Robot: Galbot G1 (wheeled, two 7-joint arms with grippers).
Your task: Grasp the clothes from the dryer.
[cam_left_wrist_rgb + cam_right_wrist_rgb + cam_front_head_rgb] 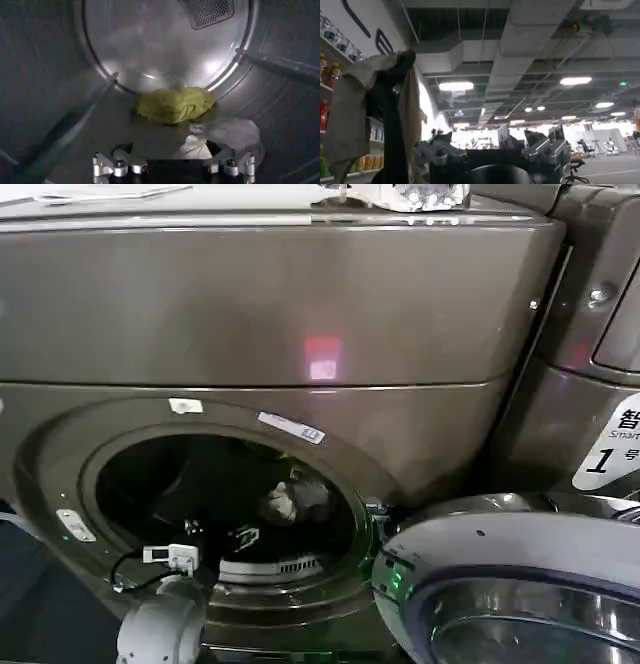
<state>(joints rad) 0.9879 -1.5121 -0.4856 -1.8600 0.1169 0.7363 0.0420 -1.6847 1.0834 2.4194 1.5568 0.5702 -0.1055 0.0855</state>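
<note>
- The left gripper (172,167) is inside the dryer (250,314), reaching through its porthole (225,509).
- 2 cloth bundles lie on the drum floor: one (175,104) against the back wall, the other (227,135) nearer, just beside the gripper.
- The open door (520,584) hangs right of the porthole.

We note the dryer (250,304) in glossy brown-grey metal, and soft matt clothes (175,105) on its smooth steel drum (150,45).

The head camera looked forward and down, close to the brown-grey metallic front-loading dryer (300,314) and its round porthole. The left wrist camera sat inside that drum, facing its rear wall. The right wrist camera pointed up at a ceiling of ducts and strip lights (520,60).
</note>
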